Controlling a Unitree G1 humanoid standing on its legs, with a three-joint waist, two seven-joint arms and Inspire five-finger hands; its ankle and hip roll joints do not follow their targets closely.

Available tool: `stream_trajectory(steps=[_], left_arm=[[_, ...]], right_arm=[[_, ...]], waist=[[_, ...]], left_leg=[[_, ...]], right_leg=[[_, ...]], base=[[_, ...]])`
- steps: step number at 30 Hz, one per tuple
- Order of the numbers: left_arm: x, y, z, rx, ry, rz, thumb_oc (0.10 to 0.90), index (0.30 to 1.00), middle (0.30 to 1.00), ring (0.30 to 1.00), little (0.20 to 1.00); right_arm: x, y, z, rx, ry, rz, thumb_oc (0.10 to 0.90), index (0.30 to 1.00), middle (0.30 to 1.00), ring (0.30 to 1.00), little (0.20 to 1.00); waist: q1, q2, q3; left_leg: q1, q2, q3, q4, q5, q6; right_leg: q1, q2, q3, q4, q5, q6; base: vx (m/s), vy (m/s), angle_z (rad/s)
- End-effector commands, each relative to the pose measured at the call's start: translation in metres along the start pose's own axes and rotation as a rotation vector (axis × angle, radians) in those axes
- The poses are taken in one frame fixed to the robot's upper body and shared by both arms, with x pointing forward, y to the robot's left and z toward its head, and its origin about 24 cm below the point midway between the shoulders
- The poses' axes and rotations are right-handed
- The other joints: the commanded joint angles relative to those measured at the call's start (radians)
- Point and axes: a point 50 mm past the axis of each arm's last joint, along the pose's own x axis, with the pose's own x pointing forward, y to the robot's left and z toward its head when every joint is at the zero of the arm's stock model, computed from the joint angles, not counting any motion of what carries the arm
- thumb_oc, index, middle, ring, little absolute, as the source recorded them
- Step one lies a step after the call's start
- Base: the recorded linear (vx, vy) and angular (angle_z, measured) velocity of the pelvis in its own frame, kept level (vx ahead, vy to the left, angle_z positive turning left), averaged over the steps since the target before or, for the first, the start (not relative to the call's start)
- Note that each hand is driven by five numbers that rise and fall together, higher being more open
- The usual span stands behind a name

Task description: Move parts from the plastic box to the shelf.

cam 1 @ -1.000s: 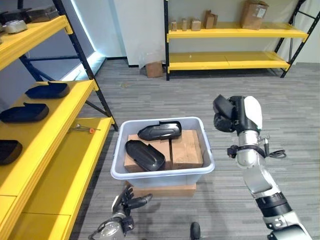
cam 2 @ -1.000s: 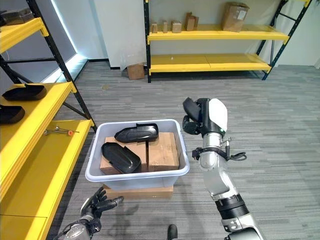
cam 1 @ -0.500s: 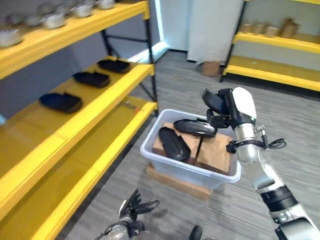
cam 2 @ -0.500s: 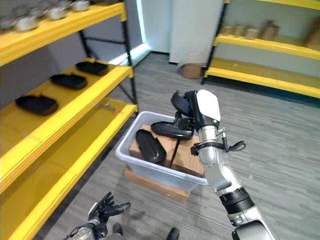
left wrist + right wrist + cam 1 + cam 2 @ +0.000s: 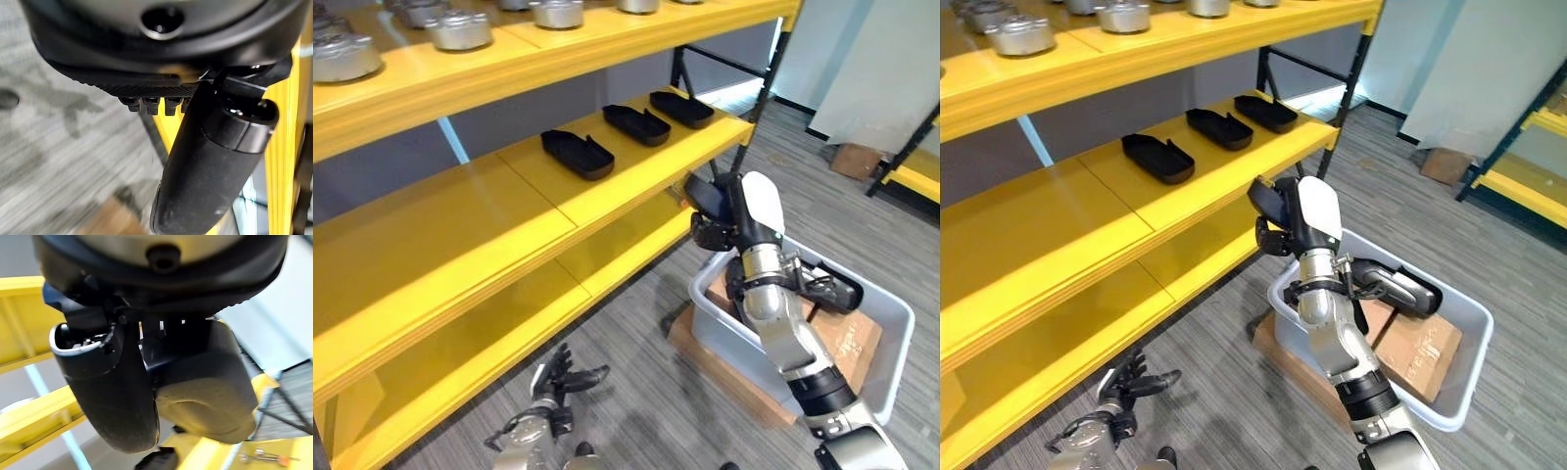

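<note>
While the right hand grips a black plastic part near the yellow shelf, the left hand hangs open. That part looks stiff, light and smooth, so hold its middle.

The middle yellow shelf lay open across its near stretch toward 9 o'clock. Three black parts stood in a row along its far end toward 12 o'clock, taking up that room. The board above, loaded with metal cans, capped the headroom over it. The right hand hung just beside the shelf's front edge near the dark upright post. At 3 o'clock the plastic box blocked the floor; grey floor toward 6 o'clock lay open.
</note>
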Motion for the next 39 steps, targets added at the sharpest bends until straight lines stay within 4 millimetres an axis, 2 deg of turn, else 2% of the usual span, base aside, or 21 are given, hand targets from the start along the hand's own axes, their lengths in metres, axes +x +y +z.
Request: stream_trajectory(steps=[1, 2, 4, 7, 9, 11, 13, 14, 15, 16, 17, 18, 20, 21, 22, 24, 25, 26, 28, 29, 39], left_arm=[[-0.001, -0.027, 0.025, 0.010, -0.156, -0.097, 0.900, 1.000, 1.000, 1.000, 1.000], [-0.001, -0.026, 0.025, 0.012, -0.157, -0.093, 0.900, 1.000, 1.000, 1.000, 1.000], [-0.003, -0.022, 0.024, -0.019, -0.158, -0.073, 0.900, 1.000, 1.000, 1.000, 1.000], [-0.004, -0.016, 0.024, -0.060, -0.165, -0.044, 0.900, 1.000, 1.000, 1.000, 1.000], [-0.005, -0.013, 0.025, -0.072, -0.171, -0.031, 0.900, 1.000, 1.000, 1.000, 1.000], [-0.003, -0.011, 0.028, -0.054, -0.176, -0.023, 0.900, 1.000, 1.000, 1.000, 1.000], [-0.003, -0.010, 0.030, -0.029, -0.183, -0.026, 0.900, 1.000, 1.000, 1.000, 1.000], [-0.003, -0.009, 0.029, -0.005, -0.179, -0.032, 0.900, 1.000, 1.000, 1.000, 1.000], [-0.003, -0.008, 0.026, -0.003, -0.166, -0.030, 0.900, 1.000, 1.000, 1.000, 1.000], [-0.003, -0.008, 0.026, -0.004, -0.166, -0.030, 0.900, 1.000, 1.000, 1.000, 1.000], [-0.002, -0.010, 0.022, 0.001, -0.146, -0.040, 0.900, 1.000, 1.000, 1.000, 1.000], [-0.002, -0.011, 0.022, 0.006, -0.142, -0.046, 0.900, 1.000, 1.000, 1.000, 1.000], [0.000, -0.017, 0.024, 0.016, -0.144, -0.069, 0.900, 1.000, 1.000, 1.000, 1.000], [0.001, -0.022, 0.024, 0.026, -0.138, -0.089, 0.900, 1.000, 1.000, 1.000, 1.000], [0.001, -0.022, 0.024, 0.025, -0.139, -0.089, 0.900, 1.000, 1.000, 1.000, 1.000], [0.002, -0.028, 0.026, 0.032, -0.146, -0.115, 0.900, 1.000, 1.000, 1.000, 1.000], [0.002, -0.028, 0.026, 0.032, -0.146, -0.115, 0.900, 1.000, 1.000, 1.000, 1.000], [0.002, -0.033, 0.026, 0.050, -0.146, -0.134, 0.900, 1.000, 1.000, 1.000, 1.000], [0.000, -0.036, 0.022, 0.054, -0.144, -0.145, 0.900, 1.000, 1.000, 1.000, 1.000], [-0.002, -0.034, 0.018, 0.039, -0.134, -0.135, 0.900, 1.000, 1.000, 1.000, 1.000], [-0.005, -0.030, 0.014, 0.029, -0.130, -0.107, 0.900, 1.000, 1.000, 1.000, 1.000]], right_arm=[[0.029, -0.071, 0.064, -0.062, -0.330, -0.361, 0.400, 0.300, 0.300, 0.300, 0.300], [0.030, -0.071, 0.068, -0.064, -0.345, -0.362, 0.400, 0.300, 0.300, 0.300, 0.300], [0.035, -0.074, 0.088, -0.071, -0.416, -0.390, 0.400, 0.300, 0.300, 0.300, 0.300], [0.037, -0.076, 0.106, -0.067, -0.485, -0.407, 0.400, 0.300, 0.300, 0.300, 0.300], [0.037, -0.077, 0.111, -0.089, -0.510, -0.418, 0.400, 0.300, 0.300, 0.300, 0.300], [0.036, -0.080, 0.118, -0.118, -0.553, -0.446, 0.400, 0.300, 0.300, 0.300, 0.300], [0.035, -0.078, 0.121, -0.136, -0.576, -0.439, 0.400, 0.300, 0.300, 0.300, 0.300], [0.033, -0.075, 0.121, -0.145, -0.590, -0.419, 0.400, 0.300, 0.300, 0.300, 0.300], [0.032, -0.072, 0.120, -0.147, -0.593, -0.402, 0.400, 0.300, 0.300, 0.300, 0.300], [0.032, -0.072, 0.120, -0.147, -0.594, -0.402, 0.400, 0.300, 0.300, 0.300, 0.300], [0.031, -0.068, 0.118, -0.155, -0.593, -0.367, 0.400, 0.300, 0.300, 0.300, 0.300], [0.030, -0.065, 0.117, -0.153, -0.595, -0.353, 0.400, 0.300, 0.300, 0.300, 0.300], [0.029, -0.064, 0.116, -0.146, -0.602, -0.339, 0.400, 0.300, 0.300, 0.300, 0.300], [0.029, -0.063, 0.113, -0.146, -0.603, -0.326, 0.400, 0.300, 0.300, 0.300, 0.300], [0.029, -0.063, 0.114, -0.146, -0.604, -0.327, 0.400, 0.300, 0.300, 0.300, 0.300], [0.029, -0.062, 0.113, -0.142, -0.606, -0.309, 0.400, 0.300, 0.300, 0.300, 0.300], [0.029, -0.062, 0.113, -0.142, -0.607, -0.309, 0.400, 0.300, 0.300, 0.300, 0.300], [0.025, -0.059, 0.101, -0.149, -0.567, -0.287, 0.400, 0.300, 0.300, 0.300, 0.300], [0.024, -0.057, 0.099, -0.144, -0.566, -0.271, 0.400, 0.300, 0.300, 0.300, 0.300], [0.022, -0.053, 0.097, -0.149, -0.568, -0.246, 0.400, 0.300, 0.300, 0.300, 0.300], [0.023, -0.037, 0.099, -0.171, -0.596, -0.151, 0.400, 0.300, 0.300, 0.300, 0.300]], waist=[[-0.008, -0.004, -0.103], [-0.001, -0.009, -0.104], [0.025, -0.027, -0.107], [0.052, -0.040, -0.105], [0.065, -0.048, -0.100], [0.074, -0.051, -0.094], [0.075, -0.042, -0.091], [0.059, -0.031, -0.087], [0.041, -0.022, -0.083], [0.044, -0.020, -0.086], [0.019, 0.002, -0.084], [0.010, 0.006, -0.076], [-0.012, 0.015, -0.060], [-0.047, 0.016, -0.047], [-0.049, 0.017, -0.048], [-0.075, 0.005, -0.044], [-0.077, 0.005, -0.043], [-0.082, -0.010, -0.056], [-0.084, -0.004, -0.076], [-0.075, 0.001, -0.093], [-0.036, 0.001, -0.111]], left_leg=[[0.004, 0.028, 0.016, -0.110, 0.045, 0.043], [0.004, 0.013, 0.013, -0.110, 0.035, 0.050], [-0.002, -0.033, -0.002, -0.110, 0.010, 0.075], [-0.001, -0.077, -0.019, -0.110, -0.011, 0.100], [-0.003, -0.102, -0.031, -0.110, -0.023, 0.115], [-0.011, -0.135, -0.065, -0.110, -0.033, 0.140], [-0.008, -0.149, -0.084, -0.110, -0.035, 0.154], [-0.019, -0.151, -0.120, -0.110, -0.029, 0.162], [-0.014, -0.152, -0.144, -0.110, -0.030, 0.165], [-0.019, -0.149, -0.141, -0.110, -0.027, 0.164], [-0.019, -0.149, -0.183, -0.110, -0.020, 0.165], [-0.012, -0.152, -0.200, -0.110, -0.023, 0.167], [-0.018, -0.156, -0.238, -0.110, -0.010, 0.166], [-0.009, -0.169, -0.291, -0.110, -0.016, 0.163], [-0.012, -0.169, -0.292, -0.110, -0.011, 0.162], [-0.005, -0.192, -0.339, -0.110, -0.019, 0.156], [-0.004, -0.191, -0.341, -0.110, -0.019, 0.156], [-0.007, -0.206, -0.358, -0.110, -0.017, 0.153], [0.004, -0.199, -0.365, -0.110, -0.022, 0.146], [0.015, -0.191, -0.363, -0.110, -0.027, 0.144], [0.039, -0.165, -0.415, -0.110, -0.028, 0.115]], right_leg=[[0.065, -0.025, -0.002, 0.072, -0.139, 0.125], [0.066, -0.035, 0.000, 0.070, -0.126, 0.132], [0.059, -0.072, 0.009, 0.066, -0.077, 0.154], [0.044, -0.111, 0.026, 0.092, -0.040, 0.164], [0.034, -0.136, 0.041, 0.123, -0.017, 0.169], [0.019, -0.159, 0.070, 0.199, 0.013, 0.162], [0.001, -0.151, 0.098, 0.263, 0.018, 0.152], [-0.055, -0.072, 0.218, 0.306, -0.022, 0.118], [-0.091, -0.006, 0.292, 0.331, -0.064, 0.100], [-0.100, -0.002, 0.295, 0.334, -0.063, 0.096], [-0.173, 0.126, 0.386, 0.357, -0.152, 0.055], [-0.197, 0.167, 0.408, 0.362, -0.186, 0.044], [-0.279, 0.257, 0.442, 0.330, -0.193, 0.033], [-0.317, 0.331, 0.501, 0.284, -0.189, 0.035], [-0.317, 0.331, 0.499, 0.277, -0.181, 0.034], [-0.313, 0.368, 0.549, 0.172, -0.148, 0.040], [-0.310, 0.368, 0.547, 0.168, -0.146, 0.040], [-0.247, 0.346, 0.553, 0.108, -0.147, 0.028], [-0.184, 0.342, 0.520, 0.044, -0.142, 0.018], [-0.151, 0.330, 0.478, 0.025, -0.145, 0.019], [-0.072, 0.322, 0.392, 0.006, -0.183, 0.002]], base=[[0.03, 0.138, -0.01], [0.05, 0.247, 0.00], [0.04, 0.255, 0.02], [0.03, 0.198, 0.00], [0.03, 0.224, 0.02], [0.05, 0.237, 0.27], [0.05, 0.172, 0.57], [0.06, 0.186, 0.55], [0.03, 0.118, 0.56], [0.09, 0.131, 0.92], [0.09, 0.081, 0.88], [0.10, 0.078, 0.78], [0.08, -0.020, 0.49], [0.10, -0.023, 0.70], [0.14, -0.036, 1.02], [0.11, -0.030, 1.30], [0.09, -0.044, 0.99], [0.07, -0.091, 0.67], [0.18, -0.116, 1.28], [0.23, -0.082, 1.20], [0.09, -0.072, 0.16]])
